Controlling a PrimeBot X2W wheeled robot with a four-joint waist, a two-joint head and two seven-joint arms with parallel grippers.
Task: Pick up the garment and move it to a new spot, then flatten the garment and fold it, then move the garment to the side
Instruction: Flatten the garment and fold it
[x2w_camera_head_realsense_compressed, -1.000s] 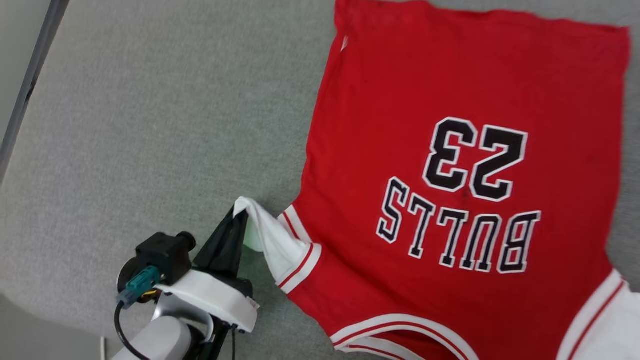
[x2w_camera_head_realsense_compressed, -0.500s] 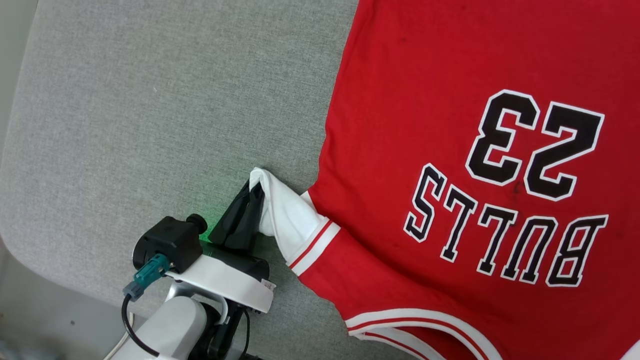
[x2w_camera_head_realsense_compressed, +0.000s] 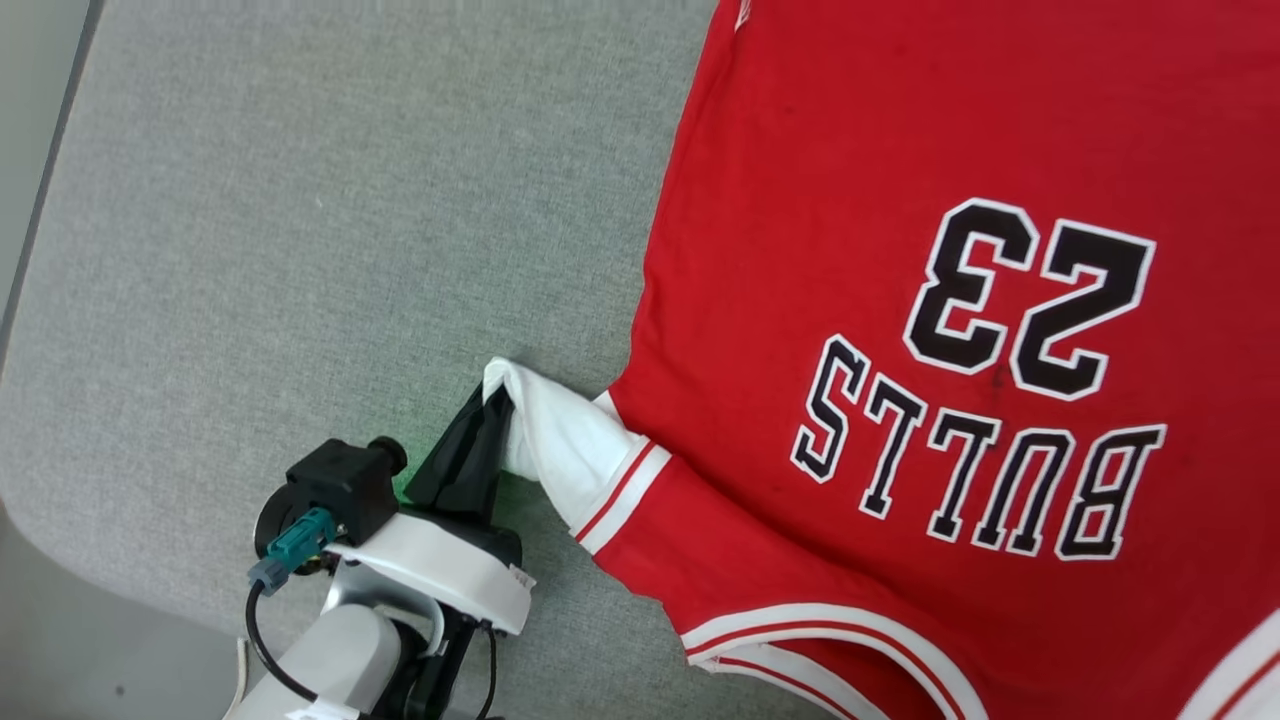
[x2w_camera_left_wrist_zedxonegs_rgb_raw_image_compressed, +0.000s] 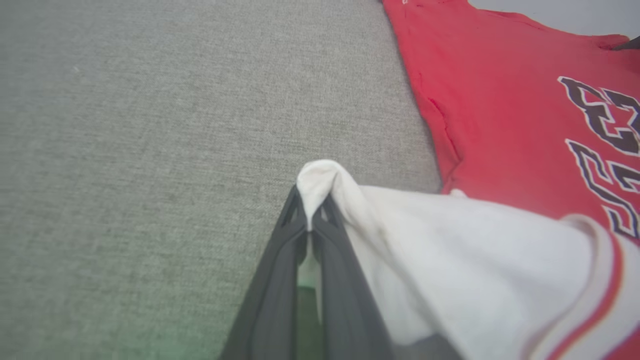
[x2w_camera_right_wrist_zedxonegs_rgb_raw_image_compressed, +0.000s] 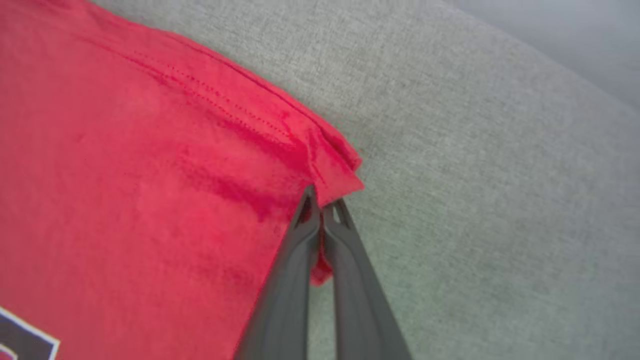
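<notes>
The garment (x2w_camera_head_realsense_compressed: 850, 250), a red jersey with "BULLS 23" lettering upside down, lies spread on the grey fabric surface (x2w_camera_head_realsense_compressed: 300, 250) at the right of the head view. My left gripper (x2w_camera_head_realsense_compressed: 497, 398) is shut on the garment's white sleeve, pulling its tip into a raised peak. In the left wrist view the sleeve (x2w_camera_left_wrist_zedxonegs_rgb_raw_image_compressed: 450, 240) drapes over my left gripper (x2w_camera_left_wrist_zedxonegs_rgb_raw_image_compressed: 311, 197), pinched between the dark fingers (x2w_camera_left_wrist_zedxonegs_rgb_raw_image_compressed: 280, 280). In the right wrist view my right gripper (x2w_camera_right_wrist_zedxonegs_rgb_raw_image_compressed: 322, 200) is shut on a red hem corner of the garment (x2w_camera_right_wrist_zedxonegs_rgb_raw_image_compressed: 150, 175), with a fold of cloth caught between the fingers.
The grey surface's rounded near-left edge (x2w_camera_head_realsense_compressed: 60, 560) drops to a pale floor. Bare grey fabric spreads left of the jersey. In the right wrist view the surface (x2w_camera_right_wrist_zedxonegs_rgb_raw_image_compressed: 500, 200) runs past the hem corner to an edge at upper right.
The head camera has shifted, so the jersey sits further right in the picture. My left gripper keeps its hold on the white sleeve.
</notes>
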